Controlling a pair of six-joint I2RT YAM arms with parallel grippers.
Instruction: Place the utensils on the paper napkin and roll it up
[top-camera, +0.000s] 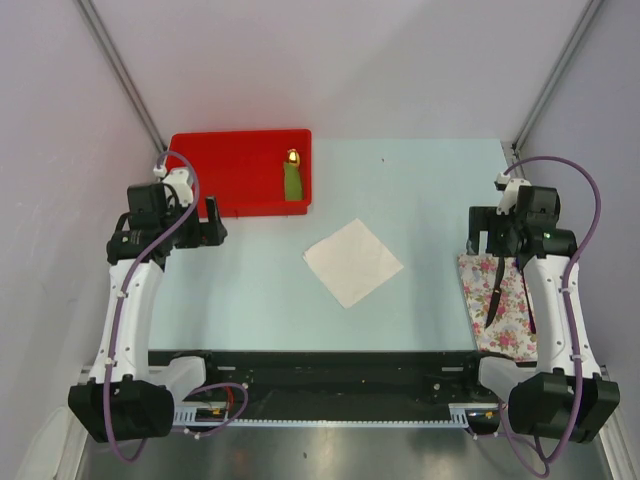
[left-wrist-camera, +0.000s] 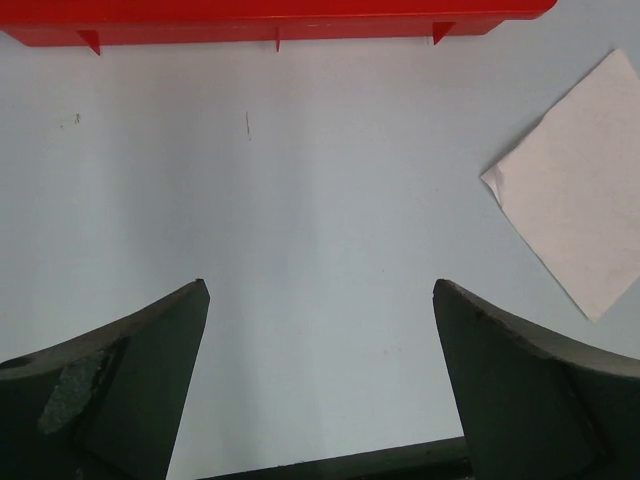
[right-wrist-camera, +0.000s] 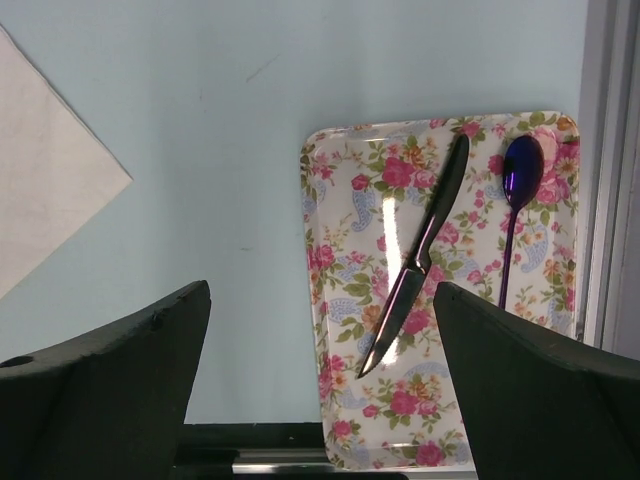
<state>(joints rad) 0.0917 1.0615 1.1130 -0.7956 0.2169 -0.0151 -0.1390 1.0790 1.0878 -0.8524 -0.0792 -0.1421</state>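
Observation:
The white paper napkin (top-camera: 353, 262) lies flat, turned like a diamond, at the table's middle; it also shows in the left wrist view (left-wrist-camera: 580, 190) and in the right wrist view (right-wrist-camera: 45, 180). The black knife (right-wrist-camera: 415, 265) and the purple-bowled spoon (right-wrist-camera: 515, 195) lie side by side on a flower-printed mat (right-wrist-camera: 345, 290) at the right; the knife also shows from above (top-camera: 495, 288). My right gripper (right-wrist-camera: 320, 300) is open and empty above the mat's left edge, the knife blade between its fingers' lines. My left gripper (left-wrist-camera: 320, 300) is open and empty over bare table, left of the napkin.
A red bin (top-camera: 240, 150) stands at the back left, holding a green piece with a gold tip (top-camera: 292, 180); its front wall shows in the left wrist view (left-wrist-camera: 280, 20). The flower mat (top-camera: 510, 330) lies near the table's right and near edges.

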